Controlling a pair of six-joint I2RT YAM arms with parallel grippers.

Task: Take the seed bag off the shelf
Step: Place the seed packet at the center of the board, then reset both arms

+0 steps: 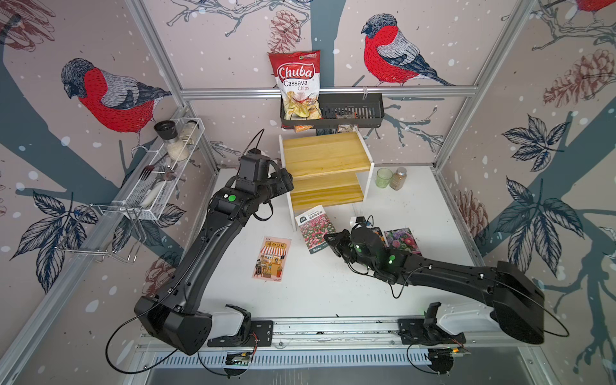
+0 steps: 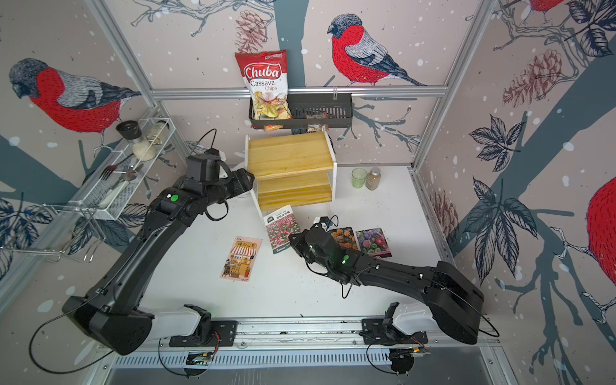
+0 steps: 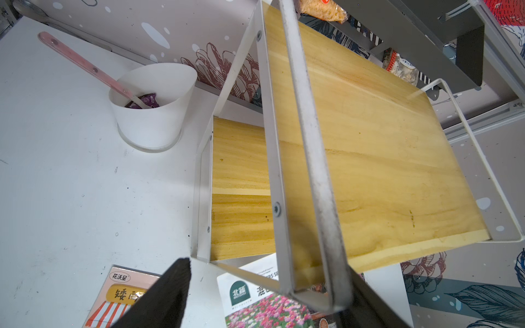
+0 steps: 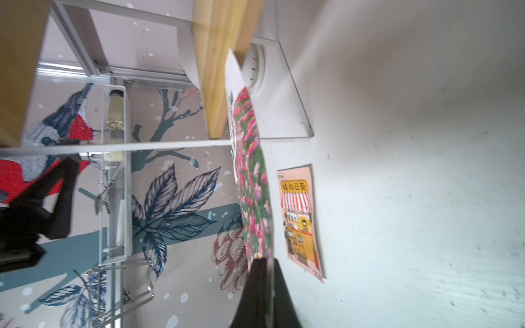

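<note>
Bullfinch-papered walls close round a white table (image 1: 333, 293), where two black arms work at the shelf (image 1: 320, 151), a single two-board rack standing at the back. The left gripper (image 1: 286, 181) sits at the shelf's near-left corner with its fingers apart and the white frame rail between them. It is probably there to brace the rack so it cannot slide while the bag is drawn out, though I cannot tell whether the pads touch the rail. The right gripper (image 1: 330, 240) is clamped tight on the lower edge of the seed bag (image 1: 315, 230), the pink-flower packet. The bag is held tilted off the table just in front of the lower board, its top corner right at that board's edge, so it looks almost clear. Nothing shows on either board. There are four packets in all: the held one and three lying flat, a shopfront packet (image 1: 271, 258), a marigold packet (image 2: 345, 236) and a mixed-bloom packet (image 1: 400, 240). One green glass (image 1: 384, 177) and one spice jar (image 1: 398, 178) stand on the shelf's right.
</note>
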